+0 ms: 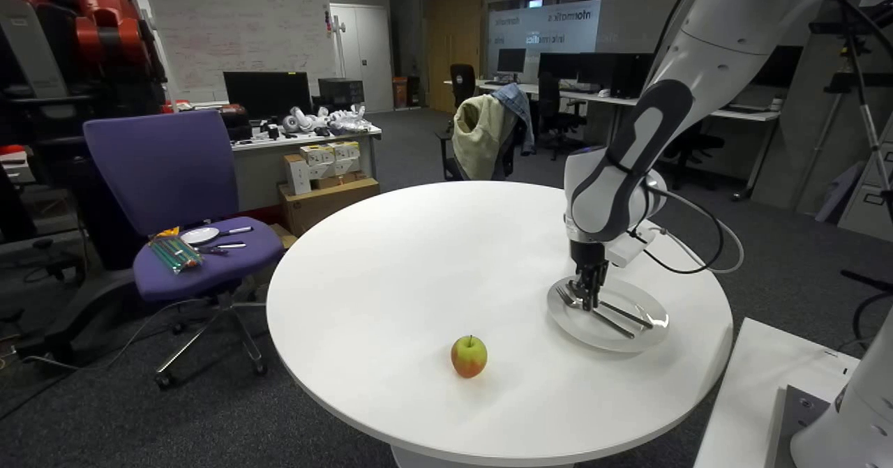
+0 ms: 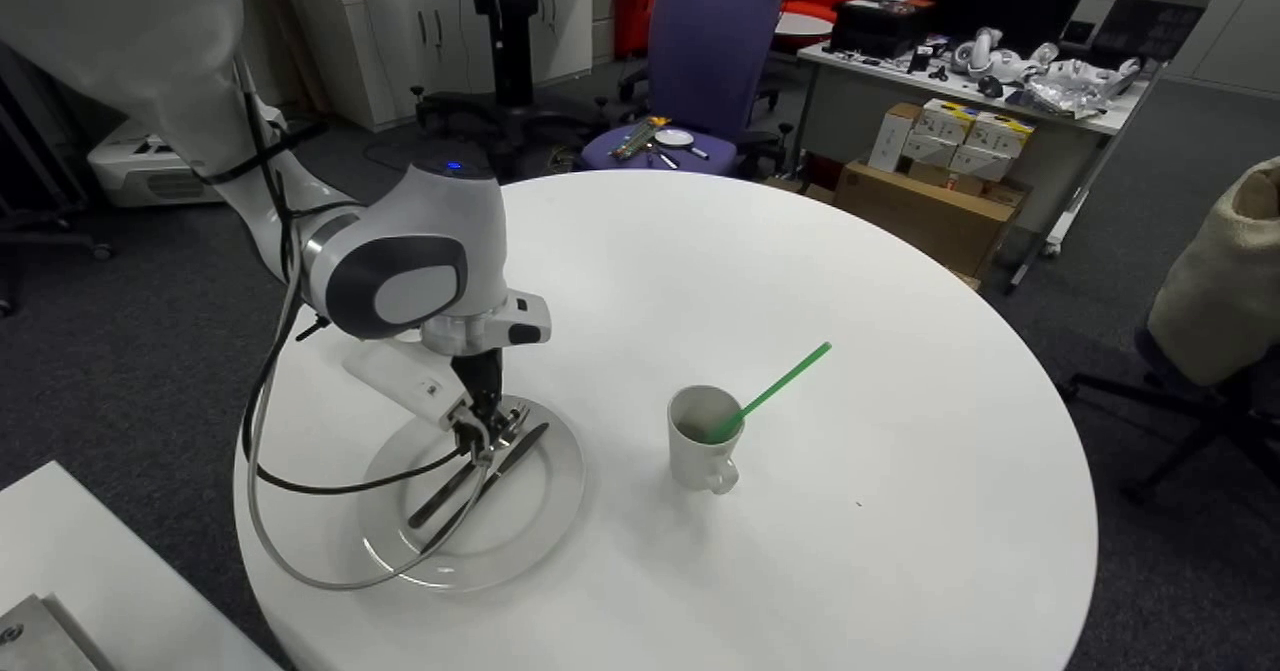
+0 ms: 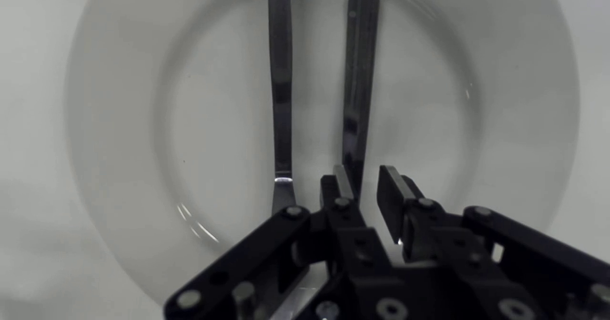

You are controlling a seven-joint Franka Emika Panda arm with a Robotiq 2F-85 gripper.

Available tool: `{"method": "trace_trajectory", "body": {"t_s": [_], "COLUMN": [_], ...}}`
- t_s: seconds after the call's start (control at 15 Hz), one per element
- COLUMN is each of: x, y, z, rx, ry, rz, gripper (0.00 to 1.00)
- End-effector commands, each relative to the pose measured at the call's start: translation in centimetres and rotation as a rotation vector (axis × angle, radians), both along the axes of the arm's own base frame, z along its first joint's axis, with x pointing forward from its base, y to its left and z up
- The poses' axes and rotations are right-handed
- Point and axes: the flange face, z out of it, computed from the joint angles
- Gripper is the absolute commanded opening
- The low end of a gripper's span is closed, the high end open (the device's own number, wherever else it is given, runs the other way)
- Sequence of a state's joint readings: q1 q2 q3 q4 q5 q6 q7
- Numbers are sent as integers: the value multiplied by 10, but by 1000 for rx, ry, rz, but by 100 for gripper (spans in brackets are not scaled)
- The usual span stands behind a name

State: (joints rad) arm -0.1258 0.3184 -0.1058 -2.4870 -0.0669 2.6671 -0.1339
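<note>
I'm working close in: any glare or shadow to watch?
Wrist view: dim and greyish, small glints on the round white plate, yet edges of the jointed black fingers read clearly; in an exterior view, a soft, faint shadow near the white handled mug.

A robotics lab fitted out much like an open-plan office: the gripper [image 1: 591, 306] hangs from a jointed white arm [image 1: 722, 42] above a round table [image 1: 418, 259], and well apart from it, across the table, stands a red robot arm [image 1: 111, 35]. Far beyond the gripper are a whiteboard [image 1: 237, 28] covered in handwriting, a long desk [image 1: 757, 114] with monitors [image 1: 513, 61] and a lettered glass panel [image 1: 541, 25]; less distant is a purple swivel chair [image 1: 167, 171]. Dark carpet [image 1: 314, 429] surrounds the table.
</note>
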Motion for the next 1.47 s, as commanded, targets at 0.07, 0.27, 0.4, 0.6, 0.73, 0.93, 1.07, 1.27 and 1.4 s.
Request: {"method": "trace_trajectory", "body": {"t_s": [0.07,0.27,0.4,0.6,0.73,0.93,1.07,1.27,1.4], "x": [-5,-11,-17,-29,-38,-50,-58,-67,-71], "y": [3,8,11,15,17,18,20,23,25], "z": [19,30,39,55,68,88,101,119,128], "rx": [-17,-25,-29,-35,-41,-55,-61,-67,-53], "ry": [-37,-54,-62,-75,-94,-126,-149,-180,-197], "rz": [31,56,78,99,108,121,127,135,134], "gripper": [8,2,3,20,34,56,71,93,100]}}
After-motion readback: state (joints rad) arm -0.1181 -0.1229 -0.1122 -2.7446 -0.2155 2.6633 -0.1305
